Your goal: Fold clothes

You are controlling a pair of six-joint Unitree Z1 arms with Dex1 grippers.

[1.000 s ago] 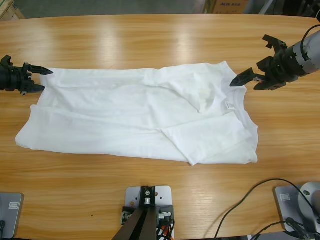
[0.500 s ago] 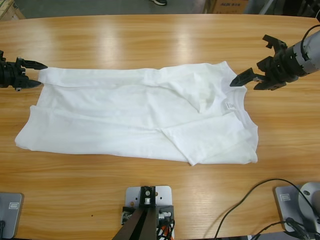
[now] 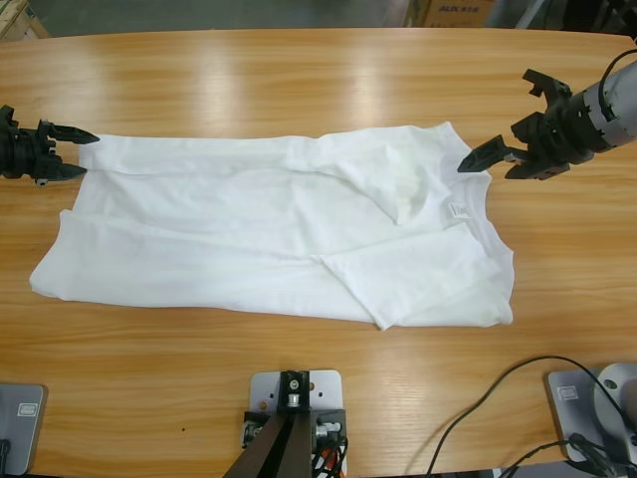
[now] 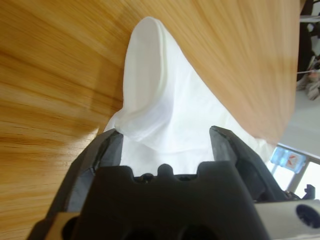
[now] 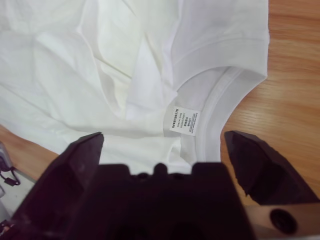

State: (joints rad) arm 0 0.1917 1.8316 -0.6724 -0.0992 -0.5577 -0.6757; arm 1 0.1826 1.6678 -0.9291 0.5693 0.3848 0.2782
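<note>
Wooden table: lying long under the camera, carrying the T-shirt across its middle.
T-shirt: white and thin, lying spread sideways on the table with soft creases, one layer folding over near its right end; neckline sitting at that right end.
Right gripper: hovering just past the T-shirt's neckline end, black jaws standing wide apart and gripping nothing; in its wrist view the collar is showing between them.
Left gripper: sitting at the T-shirt's far upper corner, opposite the neckline, jaws spread on either side of the cloth's edge; in its wrist view a raised fold of fabric is lying between them.
Neck label: small, white, printed, showing inside the T-shirt's collar.
</note>
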